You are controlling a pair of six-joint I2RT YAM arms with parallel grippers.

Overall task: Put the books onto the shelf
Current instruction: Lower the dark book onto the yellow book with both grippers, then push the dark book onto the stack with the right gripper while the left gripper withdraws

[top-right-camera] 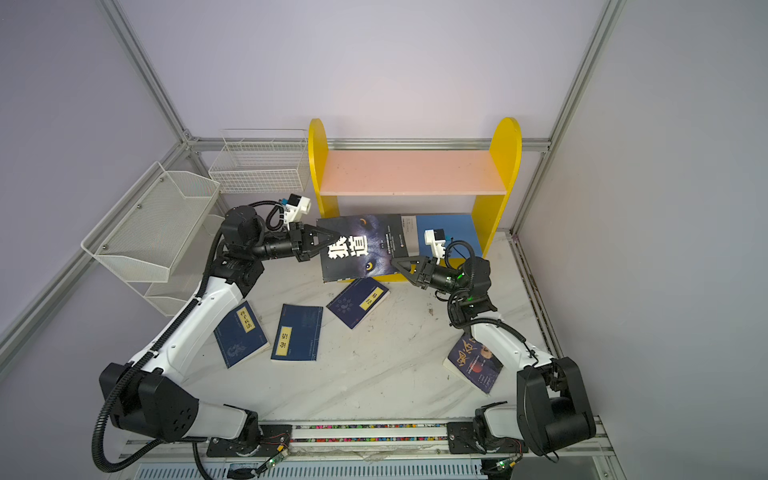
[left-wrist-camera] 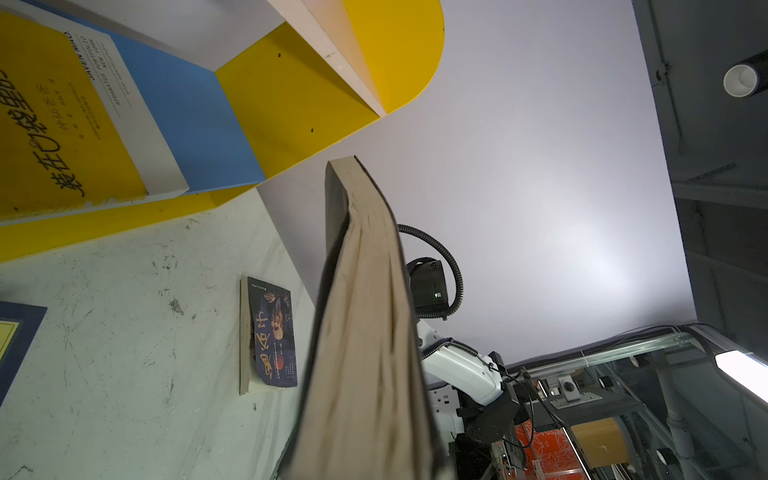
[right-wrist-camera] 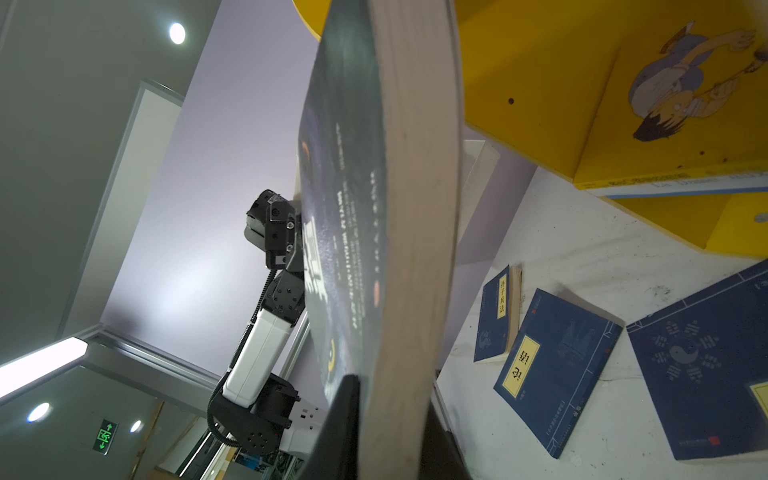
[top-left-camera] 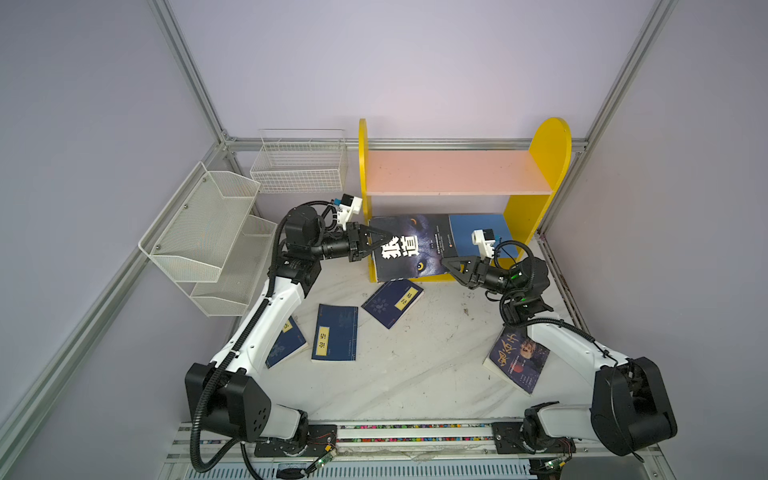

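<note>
**Item:** dark book (top-left-camera: 405, 249), a paperback with a wolf-eye cover and large white characters.

**Location:** held off the table (top-left-camera: 415, 374), cover up. It hangs over the left part and front edge of the lower board (top-left-camera: 478, 226) of the shelf (top-left-camera: 540, 166). Whether it touches the board cannot be told.

**Held by:**
- left gripper (top-left-camera: 380, 239): clamped on the book's left edge.
- right gripper (top-left-camera: 448, 262): at the near right corner. In the right wrist view its fingers (right-wrist-camera: 347, 415) sit on either side of the book and are closing on it.

**Handling (judged):**
- Thick page block of moderate weight, with a soft cover.
- The pages bow in both wrist views, so a single corner hold would likely let it sag or fan open.
- The cover looks smooth and may slip.
- Best held on two opposite edges, as here, or close to the spine.

**Other stock:**
- yellow book (left-wrist-camera: 54, 124): lies flat on the lower board, hidden beneath the held book in both top views.
- navy books (top-right-camera: 297, 332): three, with yellow labels, flat on the table in front of the shelf. They are thin and light, so an edge needs lifting before a grip.
- illustrated book (top-left-camera: 517, 359): flat on the table, partly under the right arm.
</note>
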